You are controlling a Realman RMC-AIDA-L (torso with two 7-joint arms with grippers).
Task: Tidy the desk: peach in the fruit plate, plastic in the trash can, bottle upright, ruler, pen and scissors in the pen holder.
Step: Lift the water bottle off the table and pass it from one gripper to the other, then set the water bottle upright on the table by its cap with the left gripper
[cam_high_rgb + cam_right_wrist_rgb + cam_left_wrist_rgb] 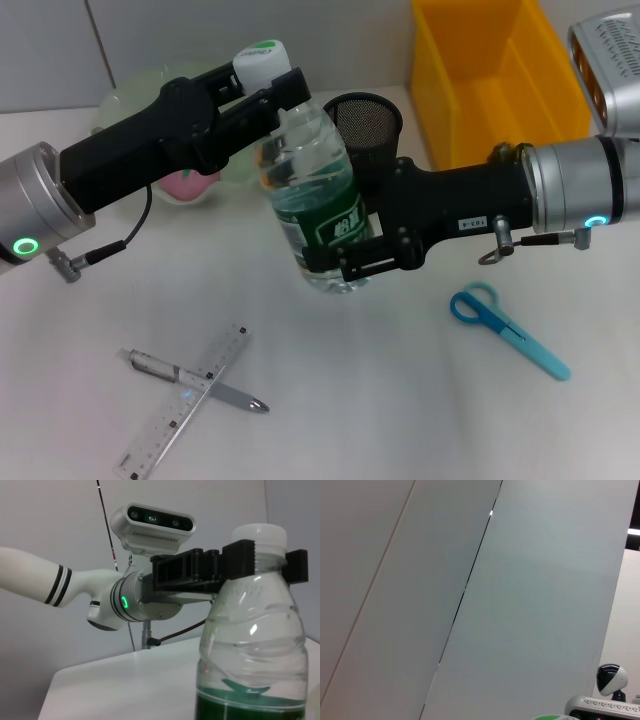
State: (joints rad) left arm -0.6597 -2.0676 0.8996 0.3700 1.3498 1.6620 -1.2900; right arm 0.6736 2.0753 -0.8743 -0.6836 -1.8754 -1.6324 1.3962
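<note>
A clear water bottle point(310, 170) with a green label and white cap is at the middle of the desk; I cannot tell whether its base touches the desk. My left gripper point(275, 95) is shut on its neck just under the cap. My right gripper point(345, 255) is shut on its lower body at the label. The right wrist view shows the bottle point(250, 640) close up, with the left gripper's fingers point(240, 560) clamped at the neck. The black mesh pen holder point(365, 120) stands just behind the bottle. No plastic scrap is in view.
A pink peach point(188, 186) lies in the green fruit plate point(135, 90) at the back left. Blue scissors point(505, 325) lie at the right. A pen point(195, 380) and clear ruler point(185, 405) lie crossed at the front left. A yellow bin point(490, 75) stands back right.
</note>
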